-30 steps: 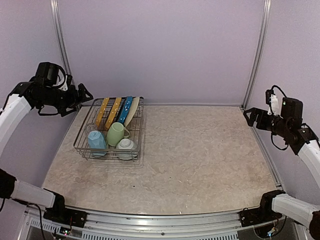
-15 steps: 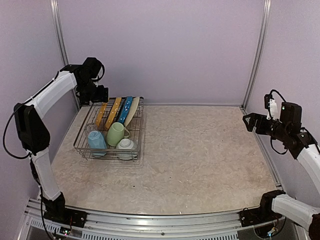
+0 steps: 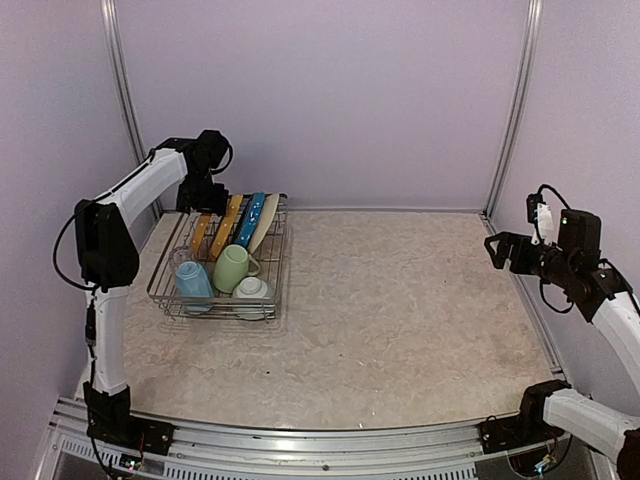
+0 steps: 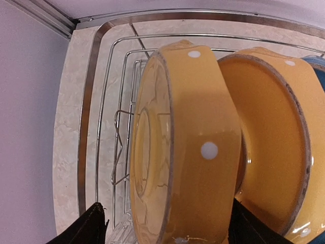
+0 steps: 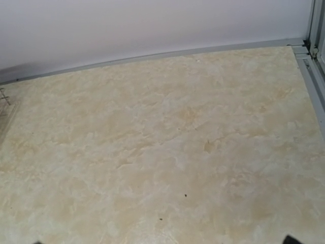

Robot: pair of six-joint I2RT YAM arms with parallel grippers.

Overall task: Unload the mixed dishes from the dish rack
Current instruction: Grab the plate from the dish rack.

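Observation:
The dish rack (image 3: pixel 170 290) stands at the table's far left. It holds two yellow dotted plates (image 3: pixel 203 228) (image 3: pixel 228 224), a blue plate (image 3: pixel 250 220) and a cream plate (image 3: pixel 266 222) on edge. In front lie a green mug (image 3: pixel 231 268), a light blue cup (image 3: pixel 192 280) and a small white cup (image 3: pixel 252 289). A clear glass (image 3: pixel 179 258) shows faintly at the rack's left side. My left gripper (image 3: pixel 204 200) is open over the rack's far end. In the left wrist view its fingers (image 4: pixel 92 226) straddle the left yellow plate (image 4: pixel 198 147), not closed on it. My right gripper (image 3: pixel 498 248) is open and empty at the far right.
The rack wires (image 4: pixel 100 127) run close to the left wall and back rail (image 4: pixel 45 15). The second yellow plate (image 4: pixel 274 147) leans right beside the first. The right wrist view shows bare marble tabletop (image 5: pixel 167 142) and the rack's corner (image 5: pixel 5 99) at its left edge.
My left arm swung from the far left wall in over the rack's back end, above the yellow plates. My right gripper drifted slightly down and left.

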